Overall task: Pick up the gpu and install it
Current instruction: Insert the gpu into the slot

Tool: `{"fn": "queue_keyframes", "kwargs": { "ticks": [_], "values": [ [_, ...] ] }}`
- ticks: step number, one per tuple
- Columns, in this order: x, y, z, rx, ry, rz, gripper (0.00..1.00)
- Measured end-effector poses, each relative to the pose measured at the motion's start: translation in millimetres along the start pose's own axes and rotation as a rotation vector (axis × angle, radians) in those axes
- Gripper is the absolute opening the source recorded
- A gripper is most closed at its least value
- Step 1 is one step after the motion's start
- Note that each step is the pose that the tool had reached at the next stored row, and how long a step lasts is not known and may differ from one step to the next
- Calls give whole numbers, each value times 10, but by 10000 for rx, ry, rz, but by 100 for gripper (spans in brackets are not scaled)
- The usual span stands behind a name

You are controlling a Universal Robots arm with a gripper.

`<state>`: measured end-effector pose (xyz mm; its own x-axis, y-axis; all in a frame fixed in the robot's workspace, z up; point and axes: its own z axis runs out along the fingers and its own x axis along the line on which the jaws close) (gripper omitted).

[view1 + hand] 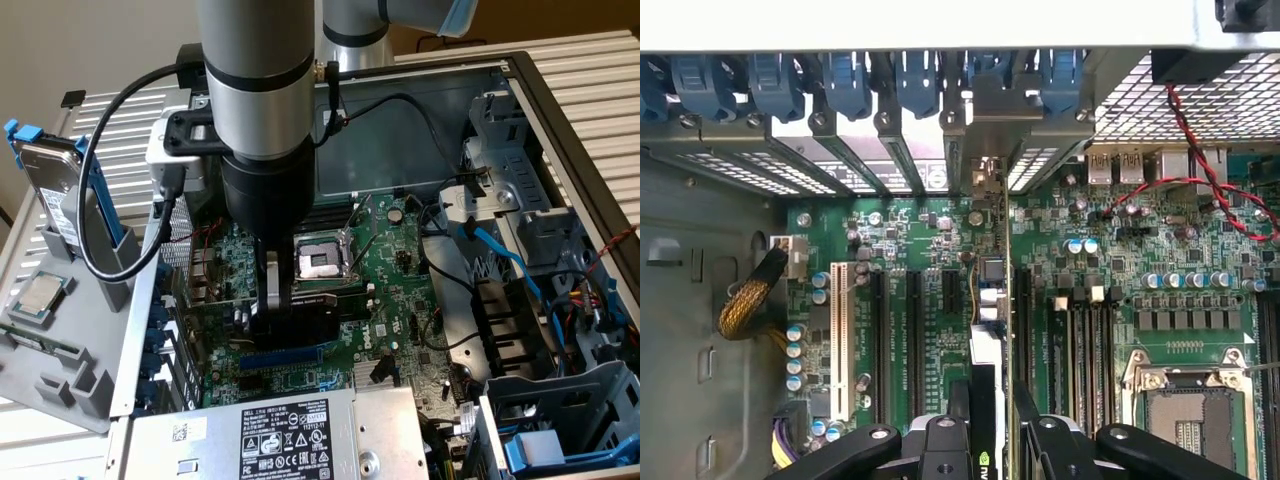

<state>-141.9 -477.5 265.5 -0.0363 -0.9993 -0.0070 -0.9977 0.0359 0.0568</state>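
Observation:
The gpu (312, 318) hangs edge-down between my gripper's (288, 300) fingers, its black shroud just above the green motherboard (400, 250) and the blue expansion slot (285, 353). In the wrist view the gpu (988, 300) shows edge-on, running from my gripper (990, 445) toward the case's rear slot openings. Its silver bracket (985, 165) sits at the row of blue slot latches (910, 85). The black fingers (945, 440) press on both sides of the card, so the gripper is shut on it. Whether the card's edge sits in a slot is hidden.
The CPU socket (320, 260) lies just behind the card. A power supply (270, 440) borders the board at the front. Blue cables (505, 255) and drive cages (560, 400) crowd the exterior view's right. A hard drive (50, 185) and a CPU (40, 293) rest on a grey stand outside the case.

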Motion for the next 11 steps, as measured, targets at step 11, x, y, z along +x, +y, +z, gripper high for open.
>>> {"fn": "queue_keyframes", "kwargs": {
  "ticks": [11],
  "values": [
    [-2, -1, 14, 1, 49, 4, 27]
  ]
}}
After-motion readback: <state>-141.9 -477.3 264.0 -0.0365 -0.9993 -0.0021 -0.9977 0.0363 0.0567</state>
